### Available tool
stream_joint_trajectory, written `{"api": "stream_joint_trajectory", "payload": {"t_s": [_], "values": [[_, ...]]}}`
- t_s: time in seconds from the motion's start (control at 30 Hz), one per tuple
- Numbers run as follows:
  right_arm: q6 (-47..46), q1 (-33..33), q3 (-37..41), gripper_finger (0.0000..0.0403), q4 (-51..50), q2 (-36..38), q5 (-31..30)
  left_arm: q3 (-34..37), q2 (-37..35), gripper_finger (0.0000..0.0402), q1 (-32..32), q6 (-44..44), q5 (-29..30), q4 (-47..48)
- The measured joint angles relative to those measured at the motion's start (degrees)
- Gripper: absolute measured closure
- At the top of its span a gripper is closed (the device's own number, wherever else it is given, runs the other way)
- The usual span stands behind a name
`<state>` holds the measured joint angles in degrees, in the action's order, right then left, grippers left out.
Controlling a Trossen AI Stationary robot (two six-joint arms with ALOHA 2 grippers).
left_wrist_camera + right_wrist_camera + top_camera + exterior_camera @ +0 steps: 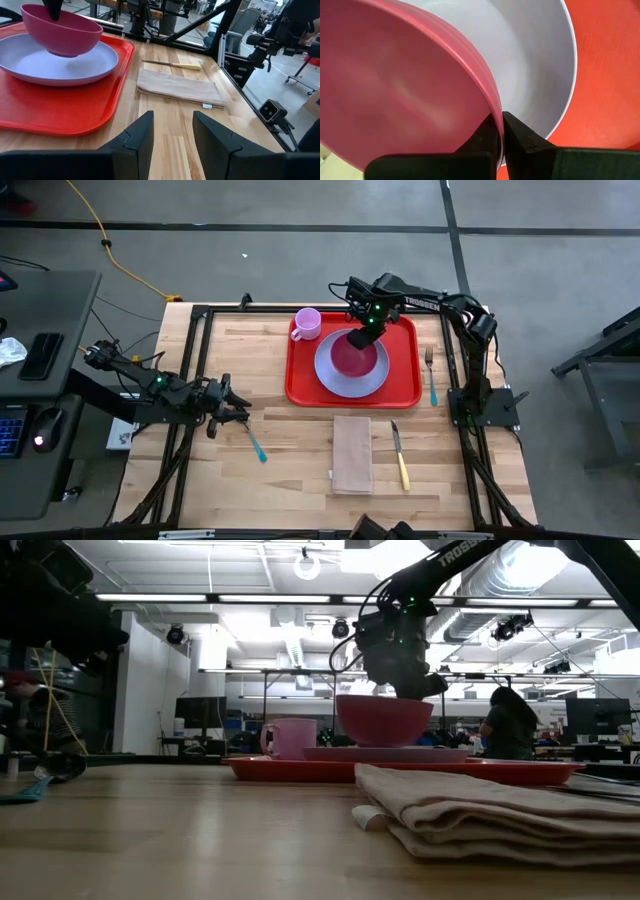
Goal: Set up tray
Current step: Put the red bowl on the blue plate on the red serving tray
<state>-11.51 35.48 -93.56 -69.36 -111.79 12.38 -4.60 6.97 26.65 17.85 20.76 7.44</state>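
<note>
The red tray [405, 385] lies on the table's far middle. On it sit a lavender plate [330, 380] and a pink mug [307, 323] at the tray's far left corner. A magenta bowl [350, 358] is over the plate, and my right gripper [366, 330] is shut on its rim. My left gripper [235, 408] hovers open over the table's left side, touching nothing. In the left wrist view its fingers [140, 137] stand apart and point toward the tray [60, 112] and the napkin [177, 86]. My right gripper holds the magenta bowl by its far rim [490, 107], one finger inside and the other finger [520, 132] outside. The fingers come from above, slanting in from the far right. The bowl [383, 720] is upright; whether its base rests on the plate [385, 753] or hangs just above it, I cannot tell.
A folded tan napkin [352, 453] lies on the table near the tray's near edge, with a yellow-handled knife [400, 458] to its right. A teal-handled fork [431, 375] lies right of the tray. A teal-handled spoon [255, 442] lies by my left gripper.
</note>
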Motion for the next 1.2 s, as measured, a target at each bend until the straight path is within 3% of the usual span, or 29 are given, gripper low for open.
{"api": "stream_joint_trajectory", "payload": {"t_s": [0.3, 0.63, 1.2], "values": [[-0.32, -0.27, 0.17, 0.0403, 0.60, -0.02, -0.42, 0.00, -0.01, 0.0236, -0.02, -1.30, -0.01, -0.03], [-2.63, -0.33, 8.06, 0.0403, 4.87, -0.07, 1.24, 0.00, 0.01, 0.0236, -0.01, -2.96, 0.05, -0.55], [-2.54, -0.33, 7.02, 0.0403, 8.03, -0.07, 0.81, 0.01, 0.01, 0.0236, -0.02, -2.85, 0.87, -0.44]]}}
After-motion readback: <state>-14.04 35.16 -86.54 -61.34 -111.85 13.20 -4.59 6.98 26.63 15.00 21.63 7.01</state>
